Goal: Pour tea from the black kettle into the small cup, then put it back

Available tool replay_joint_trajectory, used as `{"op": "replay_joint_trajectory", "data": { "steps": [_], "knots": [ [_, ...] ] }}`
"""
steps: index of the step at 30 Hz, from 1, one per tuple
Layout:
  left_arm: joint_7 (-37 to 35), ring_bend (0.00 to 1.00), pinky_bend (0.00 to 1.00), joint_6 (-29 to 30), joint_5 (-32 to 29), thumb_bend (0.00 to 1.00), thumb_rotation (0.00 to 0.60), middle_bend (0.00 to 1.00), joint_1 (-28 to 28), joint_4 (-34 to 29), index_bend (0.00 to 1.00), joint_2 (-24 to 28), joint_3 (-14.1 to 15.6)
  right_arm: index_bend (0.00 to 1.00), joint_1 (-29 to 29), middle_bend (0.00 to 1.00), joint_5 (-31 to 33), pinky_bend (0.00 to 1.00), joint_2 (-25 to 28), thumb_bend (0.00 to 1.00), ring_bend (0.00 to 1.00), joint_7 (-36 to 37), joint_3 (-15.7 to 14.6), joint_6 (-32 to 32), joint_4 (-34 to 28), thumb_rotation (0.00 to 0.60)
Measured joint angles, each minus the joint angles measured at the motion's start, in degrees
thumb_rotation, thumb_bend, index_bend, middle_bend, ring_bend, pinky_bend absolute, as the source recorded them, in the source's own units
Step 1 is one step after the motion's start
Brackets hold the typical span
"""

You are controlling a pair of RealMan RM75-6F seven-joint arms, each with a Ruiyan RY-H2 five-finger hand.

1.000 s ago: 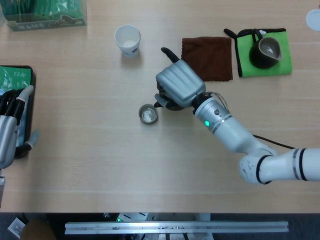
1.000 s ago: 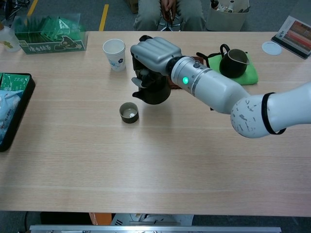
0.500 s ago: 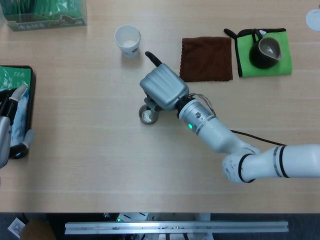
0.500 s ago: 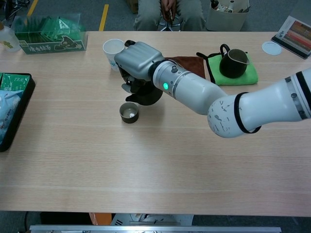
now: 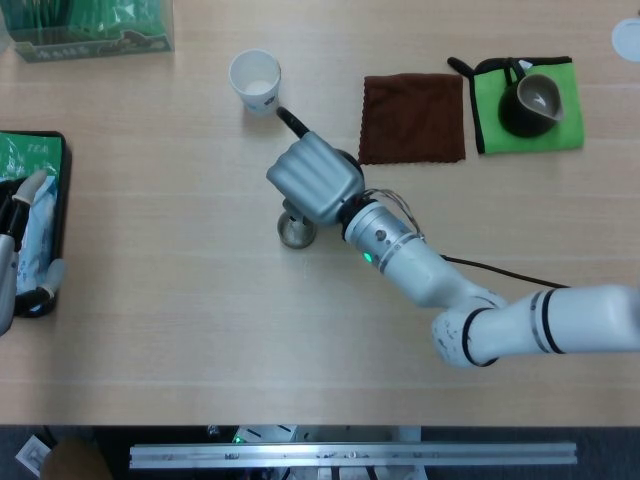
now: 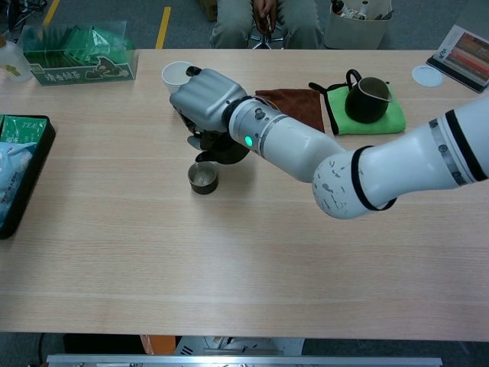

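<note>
- The black kettle (image 6: 221,145) is off the table near the middle of the chest view, tipped forward with its spout down over the small cup (image 6: 203,178); in the head view most of it is hidden under the hand, with only the dark handle tip poking out toward the upper left.
- The right hand (image 6: 203,99) is wrapped around the kettle from above, grasping it firmly.
- The small cup stands on the bare wood just below the kettle, a little left of frame centre. Its inside looks dark in the chest view, but I cannot tell how full it is; a thin stream of tea is visible.
- My reading: the pour itself is under way. The lift and the carry are done; finishing the pour, levelling the kettle and setting it back are left.
- The brown cloth (image 5: 414,118), in the upper middle of the head view, lies bare and looks like the likely spot for the kettle to go back to, though that is a guess.
- The left hand (image 5: 12,262) sits at the far left edge of the head view beside the black tray (image 5: 58,150), fingers apart and grasping nothing.
- Further out: a white paper cup (image 5: 254,80) just beyond the kettle, and a dark pitcher (image 5: 533,102) on a green cloth (image 5: 572,130) at the upper right, both untouched.
</note>
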Motion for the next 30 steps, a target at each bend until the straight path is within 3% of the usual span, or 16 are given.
{"op": "replay_joint_trajectory", "data": {
  "steps": [30],
  "knots": [
    [-0.2, 0.14, 0.2, -1.0, 0.6, 0.27, 0.6, 0.17, 1.0, 0.4, 0.09, -0.4, -1.1, 1.0, 3.1, 0.91, 3.5, 0.02, 1.2, 0.39, 0.88, -4.6, -2.4, 2.3, -1.3, 0.513]
  ]
}}
